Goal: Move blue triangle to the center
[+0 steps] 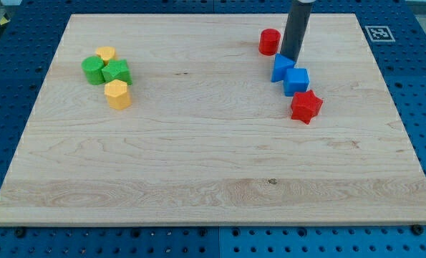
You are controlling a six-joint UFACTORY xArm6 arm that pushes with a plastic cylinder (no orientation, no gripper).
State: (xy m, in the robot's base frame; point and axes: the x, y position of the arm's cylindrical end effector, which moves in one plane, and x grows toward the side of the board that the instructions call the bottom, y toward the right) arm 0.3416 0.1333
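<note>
The blue triangle lies at the board's upper right, touching a blue cube on its lower right. My tip stands right at the triangle's upper edge, touching it or nearly so. The dark rod rises from there out of the view's top. A red cylinder sits just to the upper left of my tip. A red star-shaped block lies just below the blue cube.
At the board's upper left is a cluster: a small yellow block, a green cylinder, a green star-shaped block and a yellow hexagonal block. The wooden board rests on a blue perforated table.
</note>
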